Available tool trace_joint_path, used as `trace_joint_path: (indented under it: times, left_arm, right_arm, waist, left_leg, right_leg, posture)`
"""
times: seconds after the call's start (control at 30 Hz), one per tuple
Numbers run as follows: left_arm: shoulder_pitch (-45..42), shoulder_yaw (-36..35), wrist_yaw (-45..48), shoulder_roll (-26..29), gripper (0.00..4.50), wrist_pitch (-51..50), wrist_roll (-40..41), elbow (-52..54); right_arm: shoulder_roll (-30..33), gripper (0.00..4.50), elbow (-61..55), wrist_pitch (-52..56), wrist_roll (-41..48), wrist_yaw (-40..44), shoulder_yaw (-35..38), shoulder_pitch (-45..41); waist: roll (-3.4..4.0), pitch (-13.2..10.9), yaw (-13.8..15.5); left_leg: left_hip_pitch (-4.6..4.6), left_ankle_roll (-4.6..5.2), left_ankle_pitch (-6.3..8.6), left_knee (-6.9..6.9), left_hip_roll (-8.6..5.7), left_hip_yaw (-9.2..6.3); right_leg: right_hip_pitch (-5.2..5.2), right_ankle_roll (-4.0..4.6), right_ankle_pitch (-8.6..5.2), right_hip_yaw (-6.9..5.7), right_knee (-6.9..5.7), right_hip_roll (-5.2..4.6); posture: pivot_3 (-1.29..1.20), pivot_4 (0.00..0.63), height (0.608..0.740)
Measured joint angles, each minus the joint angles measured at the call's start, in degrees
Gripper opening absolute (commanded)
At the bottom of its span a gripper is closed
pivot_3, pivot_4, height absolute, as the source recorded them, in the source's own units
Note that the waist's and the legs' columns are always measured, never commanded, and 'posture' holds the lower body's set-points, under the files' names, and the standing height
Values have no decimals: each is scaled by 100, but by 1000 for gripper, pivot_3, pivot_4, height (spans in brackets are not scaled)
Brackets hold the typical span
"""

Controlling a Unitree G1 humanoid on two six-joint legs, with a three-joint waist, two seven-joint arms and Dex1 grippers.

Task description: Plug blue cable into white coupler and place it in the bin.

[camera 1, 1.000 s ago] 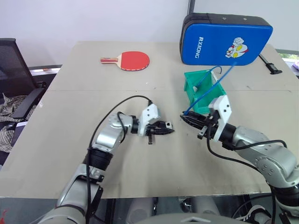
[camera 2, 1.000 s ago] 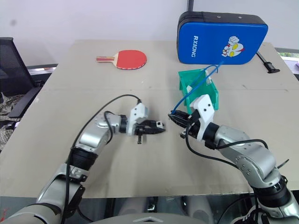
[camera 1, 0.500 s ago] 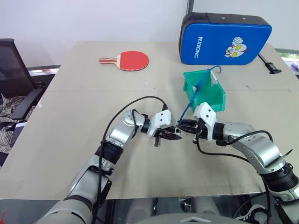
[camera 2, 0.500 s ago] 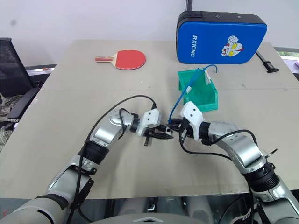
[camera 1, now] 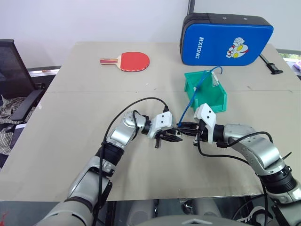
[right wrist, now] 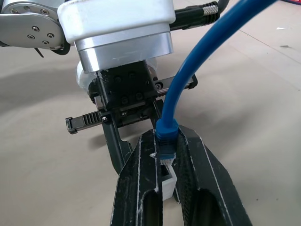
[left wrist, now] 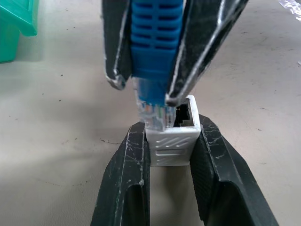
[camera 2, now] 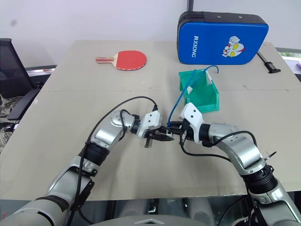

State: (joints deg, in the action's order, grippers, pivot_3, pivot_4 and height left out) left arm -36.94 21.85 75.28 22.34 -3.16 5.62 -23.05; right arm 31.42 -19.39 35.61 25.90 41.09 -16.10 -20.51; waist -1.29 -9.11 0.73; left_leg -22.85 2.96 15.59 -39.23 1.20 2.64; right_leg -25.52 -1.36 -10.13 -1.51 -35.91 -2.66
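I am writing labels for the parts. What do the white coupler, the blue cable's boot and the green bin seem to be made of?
White coupler: moulded matte plastic, embossed ridges. Blue cable boot: probably soft rubbery plastic, ribbed; its plug is clear hard plastic. Bin: glossy green plastic, apparently rigid.

Office-like test room.
A cardboard-covered table (camera 1: 70, 141), a black office chair (camera 1: 14, 75) and plain white walls (camera 1: 94, 19) are seen.

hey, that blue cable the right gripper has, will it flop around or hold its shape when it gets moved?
The blue cable probably holds a springy curve: it arches unsupported from the right gripper into the air. Its loose end may sway there.
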Motion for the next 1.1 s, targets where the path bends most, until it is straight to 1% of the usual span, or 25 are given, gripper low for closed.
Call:
trace_joint_path:
  times: [0.37, 0.53, 0.87, 1.1]
  left_arm:
    - [-1, 2, 5, 17, 571, 3, -4, -5]
    - [-1, 3, 10, 32, 571, 2, -4, -4]
    - [7, 18, -1, 76, 571, 1, -10, 6]
    - [50, 24, -29, 80, 571, -3, -14, 71]
  right_arm:
    - [93, 0, -242, 36, -131, 124, 43, 168]
    - [93, 0, -254, -18, -349, 220, -80, 121]
    - [137, 0, 413, -855, -904, 855, -399, -225]
    - [245, 0, 519, -1069, -1072, 1185, -457, -252]
  waist:
    - [0, 0, -6]
    - [1, 1, -9]
    - [-2, 8, -21]
    - [-3, 12, -16]
  left_leg:
    - [4, 0, 0, 0, 0, 1]
    - [6, 0, 0, 0, 0, 1]
    - [17, 0, 0, -1, 3, 1]
    - [17, 0, 0, 0, 4, 2]
  right_leg:
    - [0, -5, -3, 0, -2, 1]
    - [0, -12, -7, 0, -3, 2]
    - [5, -14, -9, 1, -6, 15]
    - [6, -11, -7, 2, -6, 15]
  posture:
    - [0, 150, 731]
    - [0, 150, 731]
    - [0, 150, 731]
    - [0, 150, 731]
